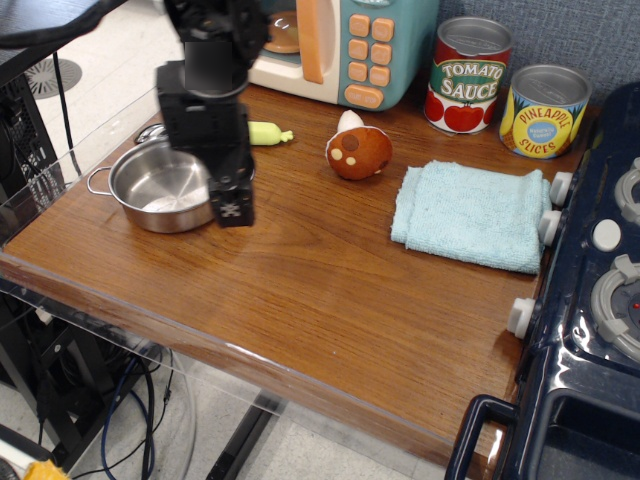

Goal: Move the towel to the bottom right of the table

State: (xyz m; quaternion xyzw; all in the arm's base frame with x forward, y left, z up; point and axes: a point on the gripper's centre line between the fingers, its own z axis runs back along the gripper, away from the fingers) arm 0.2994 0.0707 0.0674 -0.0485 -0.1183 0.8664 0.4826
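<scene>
The light aqua-blue towel [470, 215] lies folded flat at the right side of the reddish-brown table [310, 310], its right edge against the dark navy toy stove [590, 300]. My gripper [232, 209] hangs at the left of the table, just past the right rim of the steel pot [165, 190], far left of the towel. Its jaws look closed together and hold nothing.
A brown mushroom toy [358, 150] sits left of the towel's far corner. A yellow-green toy [268, 132] lies behind the arm. A toy microwave [340, 45], a tomato sauce can [470, 75] and a pineapple can [543, 110] stand along the back.
</scene>
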